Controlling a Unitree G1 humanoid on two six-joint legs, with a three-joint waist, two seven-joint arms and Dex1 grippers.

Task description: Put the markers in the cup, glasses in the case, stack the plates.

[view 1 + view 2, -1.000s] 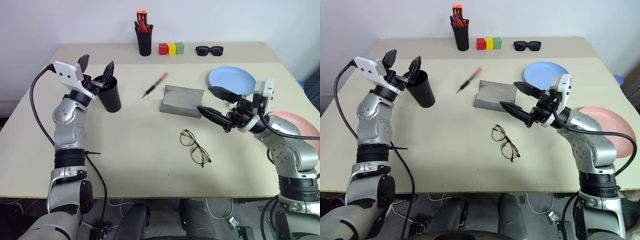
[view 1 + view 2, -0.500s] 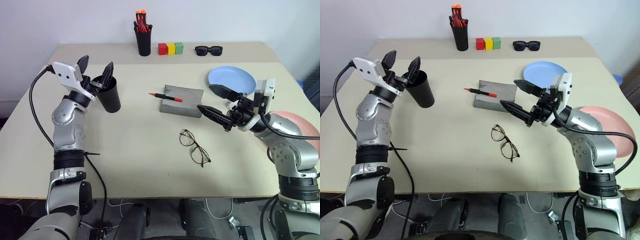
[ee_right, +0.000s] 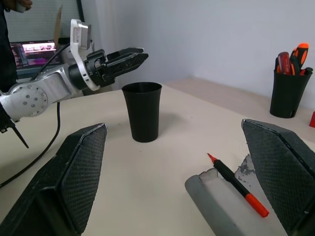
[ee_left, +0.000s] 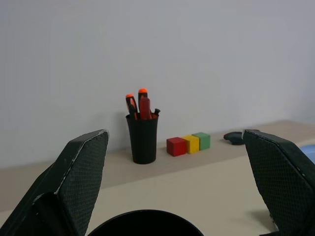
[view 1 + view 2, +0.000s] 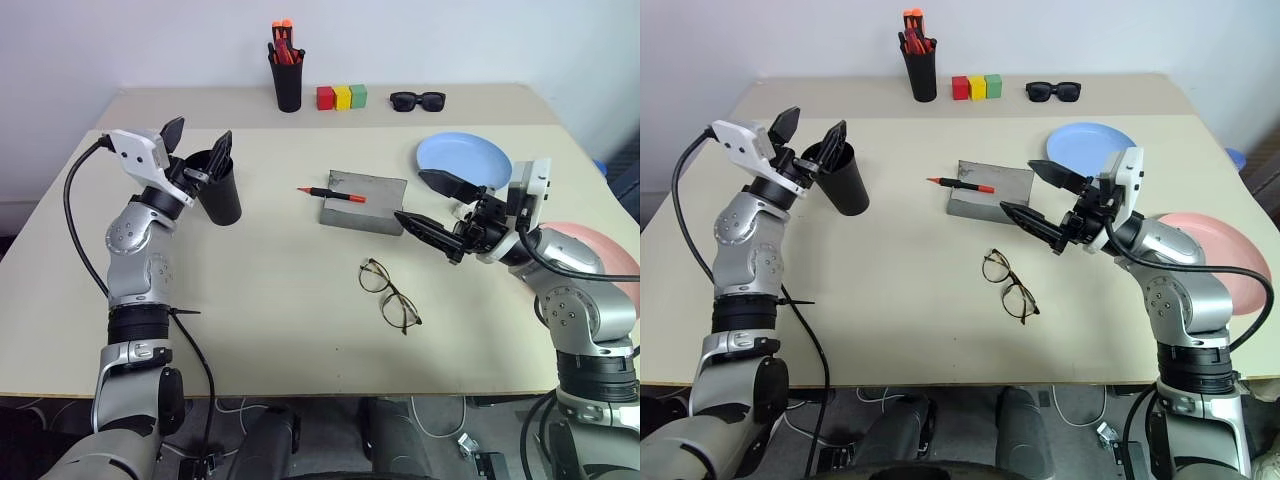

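1. Markers first: the black marker with the red cap [image 5: 331, 193] lies across the left edge of the grey case [image 5: 366, 201], just ahead of the right gripper [image 5: 430, 204], so it looks out of place rather than put away.
2. Its goal, the black cup [image 5: 218, 187], stands upright right at the left gripper [image 5: 196, 141], which hangs over the rim with fingers spread wide and holds nothing.
3. The right gripper is also spread wide and empty, aimed toward the case.
4. The glasses [image 5: 390, 294] lie open on the table [image 5: 260, 310], below that gripper and apart from the case.
5. Behind the right gripper sits the blue plate [image 5: 463, 158]; the pink plate [image 5: 605, 250] lies beside that arm, unstacked.
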